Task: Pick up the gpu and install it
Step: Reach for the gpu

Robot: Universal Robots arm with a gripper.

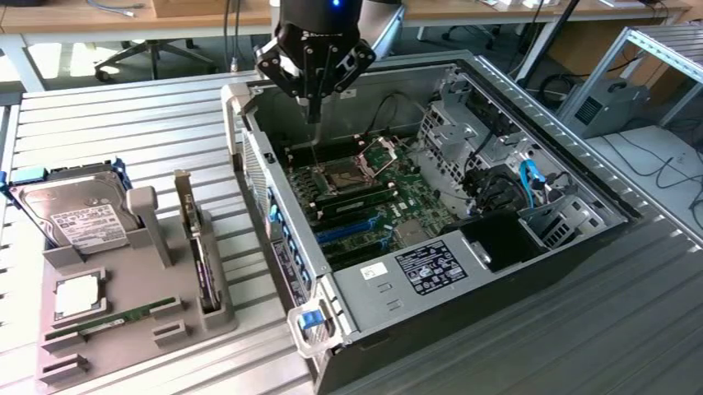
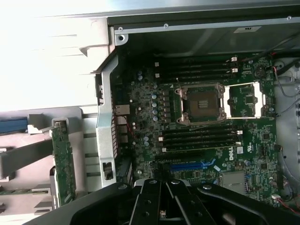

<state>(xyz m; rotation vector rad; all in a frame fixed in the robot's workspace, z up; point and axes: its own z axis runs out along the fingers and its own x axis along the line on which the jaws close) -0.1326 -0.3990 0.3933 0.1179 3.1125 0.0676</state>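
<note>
The gpu [image 1: 199,247] stands on its long edge in a slot of the grey parts holder [image 1: 165,333], at the exterior view's left, beside the computer case. In the wrist view the gpu [image 2: 63,161] shows as a thin green board outside the case wall. My gripper [image 1: 313,115] hangs over the back part of the open case [image 1: 483,284], above the motherboard [image 2: 140,98] and well away from the gpu. Its fingers [image 2: 165,187] are closed together and hold nothing. A blue expansion slot [image 2: 190,165] lies on the motherboard close below the gripper.
The holder also carries a hard drive [image 1: 77,216], a processor chip [image 1: 77,296] and a green memory stick [image 1: 110,319]. The processor socket [image 2: 201,104] has its lid open. Drive cages and mostly black cables [image 1: 529,185] fill the case's right end. Everything rests on a ribbed metal table [image 1: 132,132].
</note>
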